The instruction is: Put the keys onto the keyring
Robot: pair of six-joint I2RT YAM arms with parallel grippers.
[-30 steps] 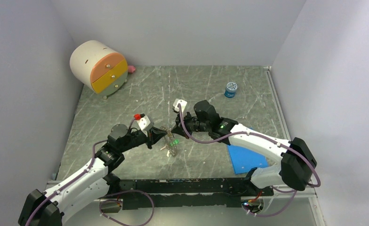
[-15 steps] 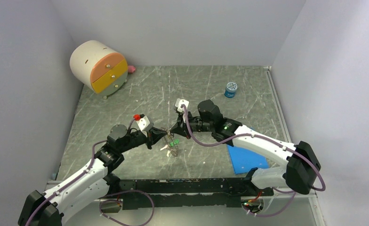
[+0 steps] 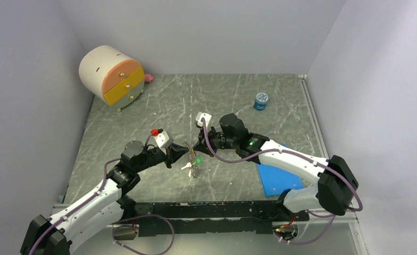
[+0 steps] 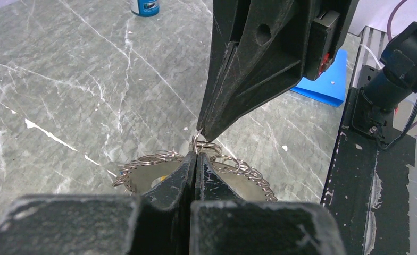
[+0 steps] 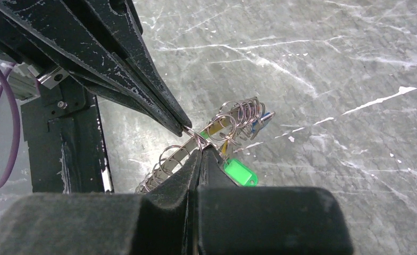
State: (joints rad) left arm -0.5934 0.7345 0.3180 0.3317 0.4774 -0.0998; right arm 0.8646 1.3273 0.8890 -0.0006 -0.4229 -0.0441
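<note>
The keyring [image 3: 191, 159] is a thin silvery hoop strung with small rings, held off the table between both gripper tips. My left gripper [image 3: 185, 154] is shut on the hoop's top edge [image 4: 148, 159]. My right gripper [image 3: 197, 148] is also shut, pinching a small ring on the hoop right at the left tip [image 5: 169, 159]. A green-tagged key [image 5: 238, 172] hangs from the hoop under the right fingers and also shows in the top view [image 3: 197, 160]. Blue [image 5: 264, 117] and yellow [image 5: 225, 144] key parts hang at the hoop's far end.
A round drawer box [image 3: 111, 76] stands at the back left with a pink item [image 3: 149, 78] beside it. A small blue jar [image 3: 260, 100] stands at the back right. A blue mat [image 3: 280, 178] lies near the right arm. A black rail [image 3: 206, 210] runs along the near edge.
The right gripper shifted slightly right half a second ago and has come back left. The hoop now stands more edge-on between the two tips. Both grippers stayed shut.
</note>
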